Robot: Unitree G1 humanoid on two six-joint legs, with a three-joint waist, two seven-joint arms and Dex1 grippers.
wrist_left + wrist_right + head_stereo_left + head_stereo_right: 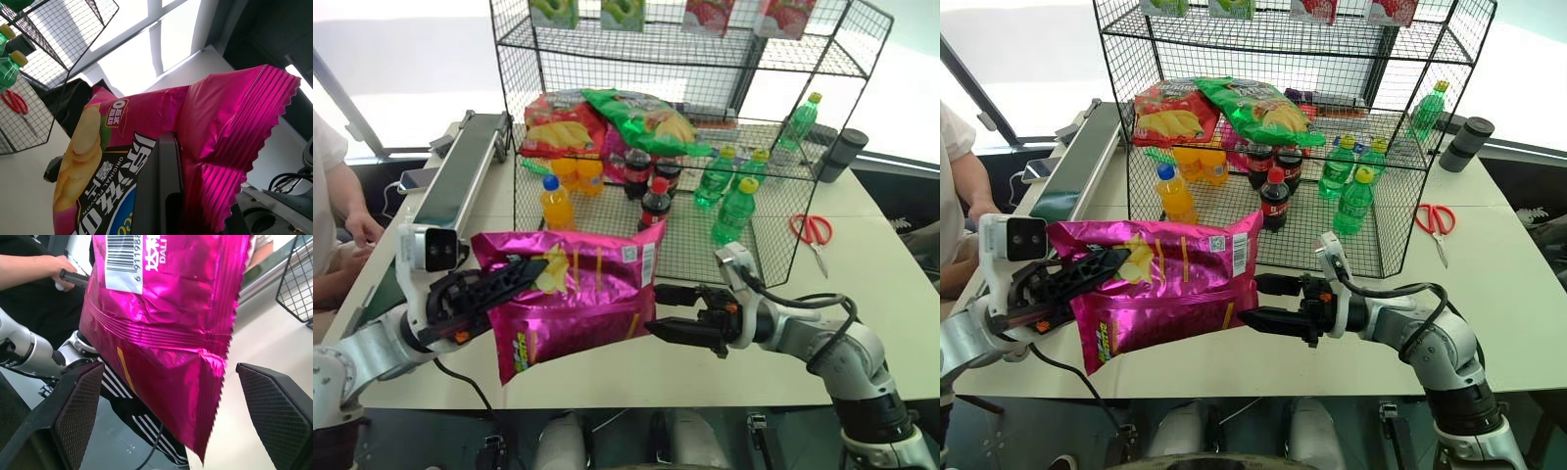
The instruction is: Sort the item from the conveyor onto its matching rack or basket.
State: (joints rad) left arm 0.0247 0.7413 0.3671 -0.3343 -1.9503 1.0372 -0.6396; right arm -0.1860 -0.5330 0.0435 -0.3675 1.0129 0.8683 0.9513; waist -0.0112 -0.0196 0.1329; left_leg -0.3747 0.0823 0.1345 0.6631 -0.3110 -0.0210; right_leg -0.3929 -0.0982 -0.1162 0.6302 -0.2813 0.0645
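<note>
The magenta snack bag (pixel 578 294) hangs in the air over the near edge of the white desk (pixel 881 294), in front of the black wire rack (pixel 705 147). The left tool (pixel 524 272) is clamped on the bag's crimped end, its 2 black fingers pinched together across the foil. The right tool (pixel 668 313) sits at the bag's opposite end with its jaws spread wide; in the right wrist view the bag's corner hangs between the 2 textured pads (pixel 80 406) without touching either.

Open desk lies to the right of the right arm, bare up to the red-handled scissors (pixel 814 232) beside the rack's right side. In the eye views the bag overlaps the rack's front bottom edge. To the left, the dark green conveyor (pixel 460 176) runs along the desk's left edge, and a person's hand (pixel 360 227) rests beside it.

In the rack's lower tier stand orange drink bottles (pixel 556 204), dark cola bottles (pixel 656 201) and green bottles (pixel 736 209). A red chip bag (pixel 558 125) and a green chip bag (pixel 641 119) lie on the tier above them. Cartons line the top shelf. A dark cylinder (pixel 842 154) stands just outside the rack's right rear corner.
</note>
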